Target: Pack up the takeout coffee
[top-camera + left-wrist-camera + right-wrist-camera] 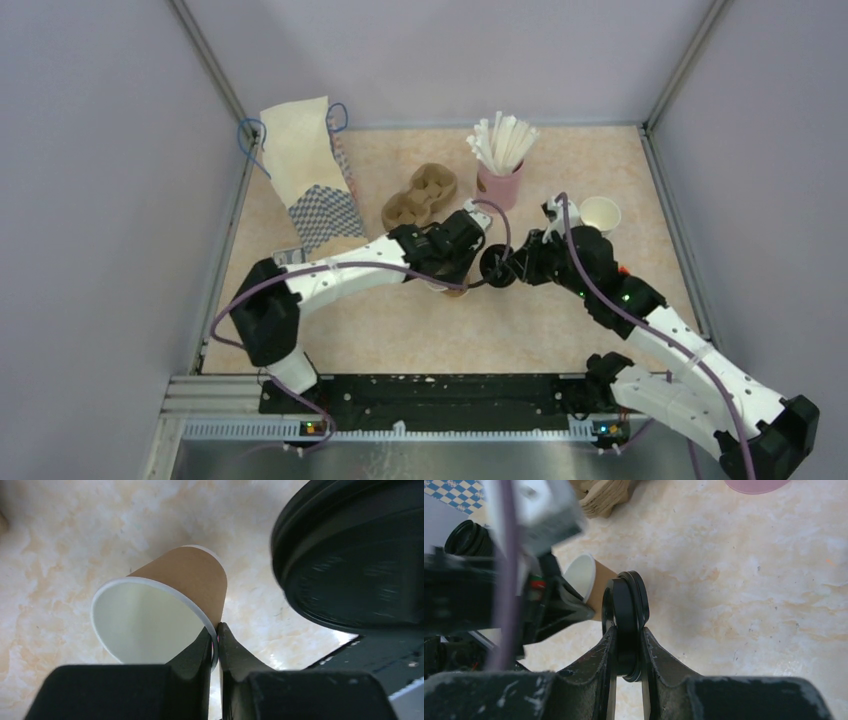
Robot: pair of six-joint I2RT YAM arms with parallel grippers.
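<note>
Black fingers of the left gripper [216, 630] fill the bottom of the left wrist view. They are pressed together on the white rim of the paper cup [185, 580], one finger inside and one outside. The cup's mouth is uncovered, and I cannot tell whether its base touches the table. The right gripper [626, 630] pinches the black lid [626, 605] by its rim, standing on edge just beside the cup and not yet on it. From above, both grippers meet mid-table.

As I judge it, I should turn the lid flat over the mouth, centre it, then press evenly. The thin wall may buckle, and the left fingers sit where the lid must seat.

Below is a pale marbled tabletop [560, 330]. Farther back stand a paper bag [305, 160], a pulp cup carrier [420, 195], a pink cup of straws [500, 185] and a lidless cup [600, 213], with grey walls around.
</note>
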